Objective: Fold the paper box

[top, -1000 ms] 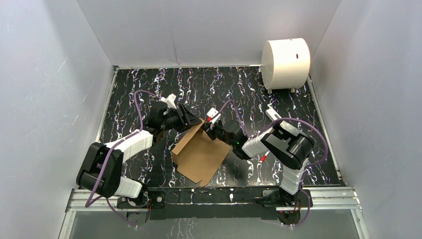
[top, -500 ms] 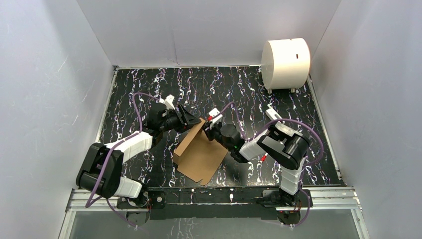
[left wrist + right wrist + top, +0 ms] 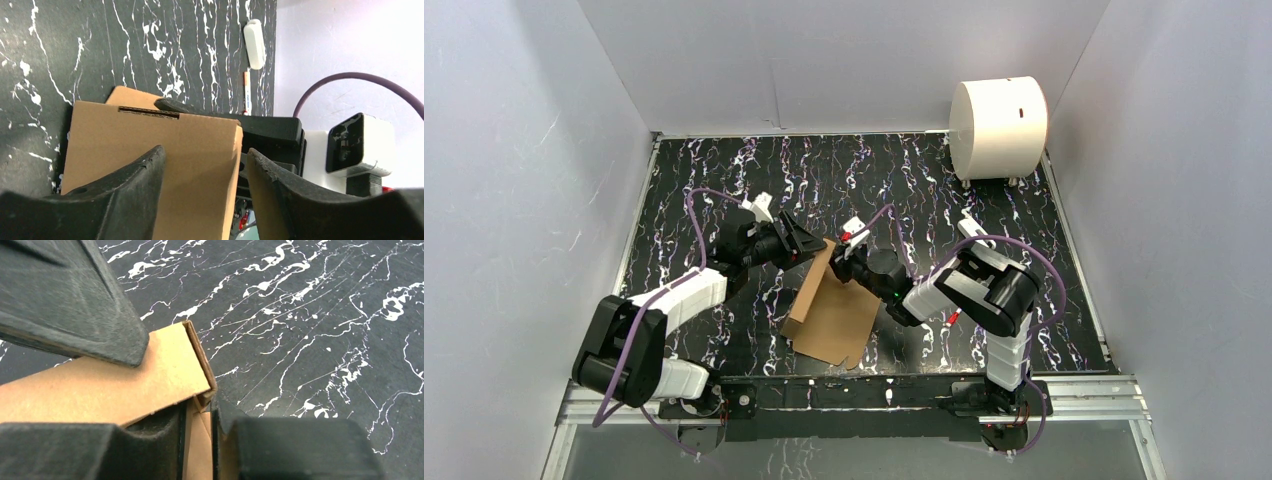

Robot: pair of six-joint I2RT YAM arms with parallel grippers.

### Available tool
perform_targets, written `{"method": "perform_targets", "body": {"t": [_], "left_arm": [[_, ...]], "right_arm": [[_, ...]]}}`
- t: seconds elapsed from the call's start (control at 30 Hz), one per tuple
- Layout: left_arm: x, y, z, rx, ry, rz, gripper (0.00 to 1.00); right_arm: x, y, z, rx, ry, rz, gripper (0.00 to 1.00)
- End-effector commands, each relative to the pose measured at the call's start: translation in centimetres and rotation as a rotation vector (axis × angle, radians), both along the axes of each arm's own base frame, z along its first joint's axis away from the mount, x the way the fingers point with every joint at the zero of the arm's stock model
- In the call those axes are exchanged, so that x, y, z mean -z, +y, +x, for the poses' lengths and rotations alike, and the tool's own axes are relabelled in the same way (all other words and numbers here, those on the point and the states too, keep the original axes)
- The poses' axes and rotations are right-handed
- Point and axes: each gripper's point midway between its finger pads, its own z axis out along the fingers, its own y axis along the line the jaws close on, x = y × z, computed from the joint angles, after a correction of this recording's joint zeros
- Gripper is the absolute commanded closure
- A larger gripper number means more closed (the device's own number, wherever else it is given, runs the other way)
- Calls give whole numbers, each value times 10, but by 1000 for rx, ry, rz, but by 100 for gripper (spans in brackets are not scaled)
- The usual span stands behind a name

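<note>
The paper box (image 3: 834, 310) is a brown cardboard piece lying mid-table with its far left panel raised. My left gripper (image 3: 807, 243) is at that raised panel's top edge. In the left wrist view the gripper (image 3: 205, 150) stands open, with the panel (image 3: 150, 145) between its fingers and a gap to the right finger (image 3: 280, 190). My right gripper (image 3: 846, 263) meets the box's far corner from the right. In the right wrist view its jaws (image 3: 198, 407) are nearly together, with the box's folded corner (image 3: 170, 365) held between them. The left gripper's finger (image 3: 75, 300) rests on the same panel.
A large white cylinder (image 3: 997, 127) stands at the back right corner. White walls close in the black marbled table (image 3: 904, 180) on three sides. The arm bases and a metal rail (image 3: 854, 395) run along the near edge.
The raised panel now stands steeper, and the box looks narrower from above. Both grippers have stayed nearly in place, while the box's near end has swung right. The right jaws have parted a little.
</note>
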Motion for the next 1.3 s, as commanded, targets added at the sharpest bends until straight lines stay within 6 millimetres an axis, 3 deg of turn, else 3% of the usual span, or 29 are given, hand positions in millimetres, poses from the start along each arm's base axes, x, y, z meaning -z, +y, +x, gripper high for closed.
{"method": "perform_targets", "body": {"t": [0.0, 0.2, 0.37, 0.5, 0.73, 0.83, 1.03, 1.1, 1.27], "left_arm": [[-27, -3, -18, 104, -33, 39, 41], [-46, 30, -6, 42, -136, 290, 34], [-54, 53, -7, 47, -171, 462, 29], [-63, 60, -13, 72, -168, 514, 28], [-74, 64, -35, 138, -113, 536, 28], [-80, 58, -46, 186, -100, 501, 27], [-72, 55, -63, 277, -23, 498, 26], [-70, 54, -63, 274, -11, 493, 26], [-56, 42, -60, 302, 24, 466, 26]], "right_arm": [[-29, 13, 2, -53, -96, 46, 69], [-34, 6, -3, -57, -101, 26, 46], [-40, -4, -7, -43, -92, 14, 35], [-50, -16, -12, -26, -60, -30, 23], [-40, -60, -34, 82, 161, -101, 2], [-47, -76, -44, 132, 263, -121, 1], [-71, -108, -57, 311, 477, -129, 1], [-86, -112, -60, 298, 459, -142, 1], [-84, -140, -66, 355, 415, -103, 1]]}}
